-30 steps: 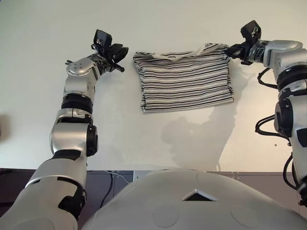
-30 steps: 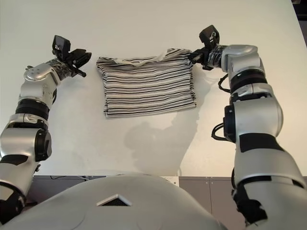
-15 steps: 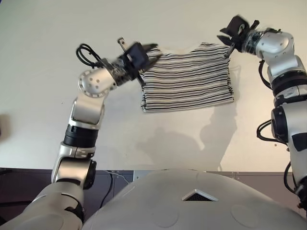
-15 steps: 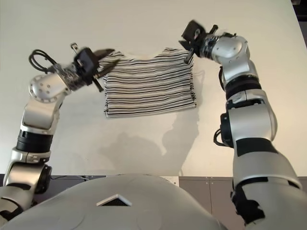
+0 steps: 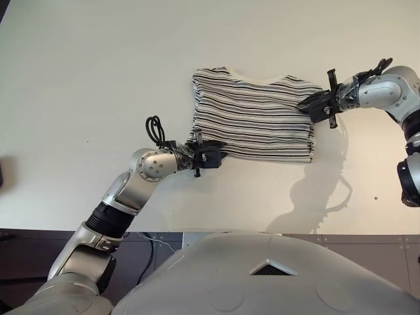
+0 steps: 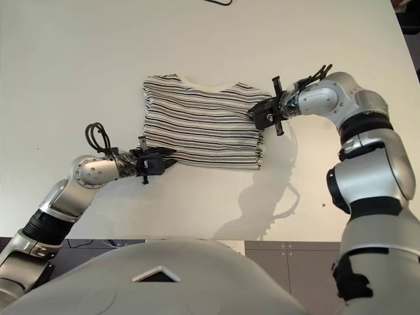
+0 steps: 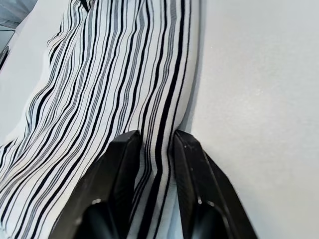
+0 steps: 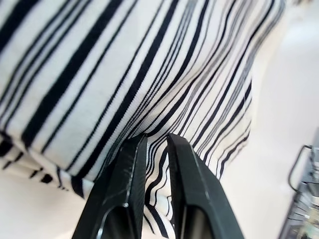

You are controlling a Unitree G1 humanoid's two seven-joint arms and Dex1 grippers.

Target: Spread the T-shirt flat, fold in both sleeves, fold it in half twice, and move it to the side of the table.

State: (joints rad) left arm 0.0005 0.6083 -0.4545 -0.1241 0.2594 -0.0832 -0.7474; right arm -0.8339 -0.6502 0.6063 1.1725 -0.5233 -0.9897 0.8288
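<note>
T-shirt (image 5: 252,115): soft knit, black-and-white stripes, folded to a rough rectangle; laid on the table ahead of the robot.
Orientation: collar is pointed away from the robot; long axis is run left to right, stripes along it.
Table (image 5: 98,79): smooth, matte white.
Left gripper (image 5: 216,156): nearly closed; near left corner is pinched.
Right gripper (image 5: 314,105): nearly closed; right edge is pinched.

This is looking like a robotics lab or test room. A broad, plain white table (image 5: 79,79) is spreading out, with a dark edge strip running along its six o'clock side. Below that edge, a black cable (image 5: 152,248) is hanging in front of grey panels (image 5: 367,240). Another black cord (image 6: 218,2) is lying at the table's twelve o'clock.
</note>
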